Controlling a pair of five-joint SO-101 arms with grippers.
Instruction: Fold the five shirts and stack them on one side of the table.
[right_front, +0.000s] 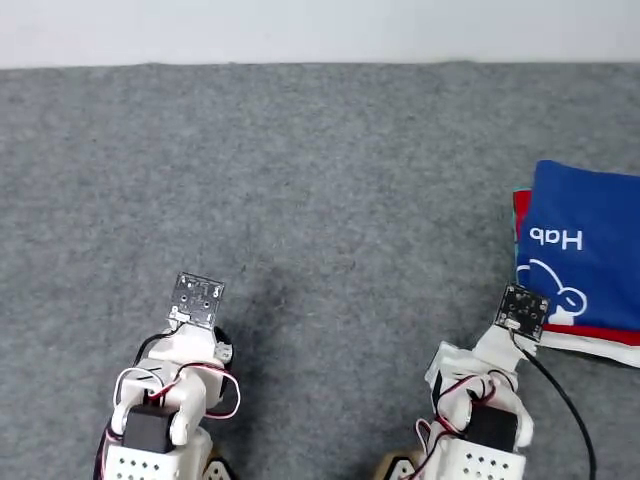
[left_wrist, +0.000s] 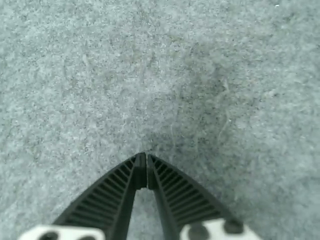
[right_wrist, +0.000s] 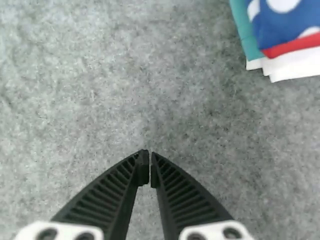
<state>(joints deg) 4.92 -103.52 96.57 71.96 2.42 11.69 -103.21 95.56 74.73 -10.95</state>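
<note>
Hovering over the mat (right_front: 320, 200), left tool (left_wrist: 146, 162) clenched empty, right tool (right_wrist: 150, 157) clenched empty near shirt stack (right_front: 585, 260).

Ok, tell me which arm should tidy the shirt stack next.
Right, probably. The right gripper, shut, hangs just beside the folded shirt stack; the left gripper, also shut, sits well away over bare felt.

Prob. lab bench: grey felt table (right_front: 300, 180), white wall (right_front: 300, 30) behind.
</note>
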